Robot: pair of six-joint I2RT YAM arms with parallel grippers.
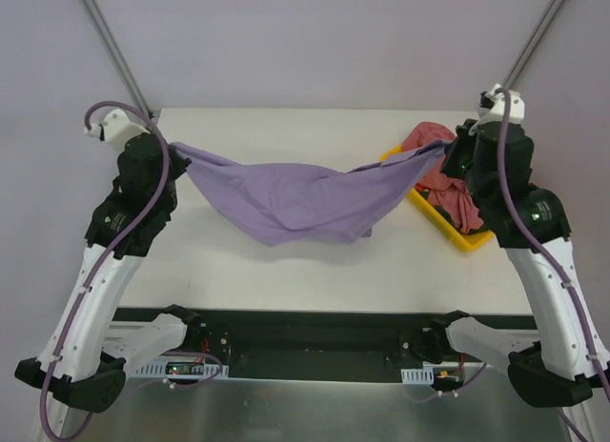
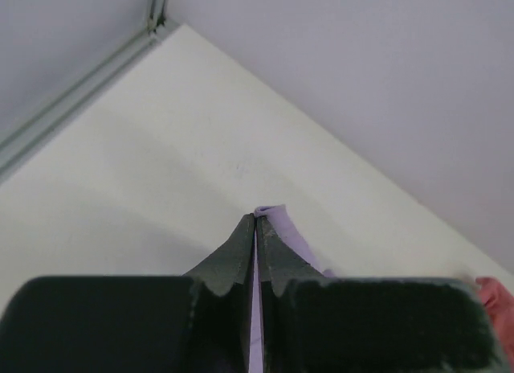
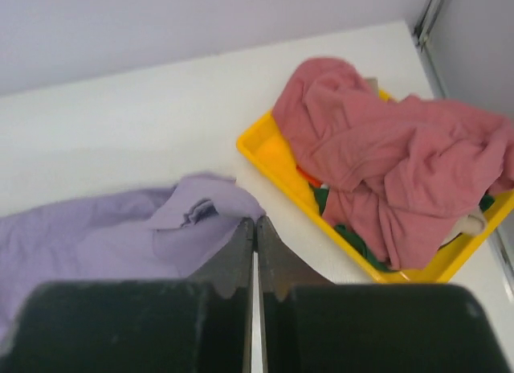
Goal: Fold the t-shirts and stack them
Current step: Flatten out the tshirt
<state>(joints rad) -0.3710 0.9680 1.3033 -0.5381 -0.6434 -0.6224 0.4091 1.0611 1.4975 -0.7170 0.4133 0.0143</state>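
Observation:
The lavender t-shirt (image 1: 295, 199) hangs stretched between both grippers above the table, sagging in the middle with its lower edge near the tabletop. My left gripper (image 1: 174, 149) is shut on its left end; purple cloth (image 2: 277, 224) sticks out past the fingertips. My right gripper (image 1: 446, 149) is shut on its right end, and the cloth (image 3: 120, 236) spreads to the left of the jaws. Dusty pink-red t-shirts (image 1: 443, 180) lie crumpled in the yellow tray (image 1: 457, 234); they also show in the right wrist view (image 3: 385, 164).
The yellow tray (image 3: 265, 152) sits at the table's right edge, under my right arm, with green and orange cloth beneath the pink shirts. The white table (image 1: 286, 128) is bounded by grey walls and metal poles at the back corners.

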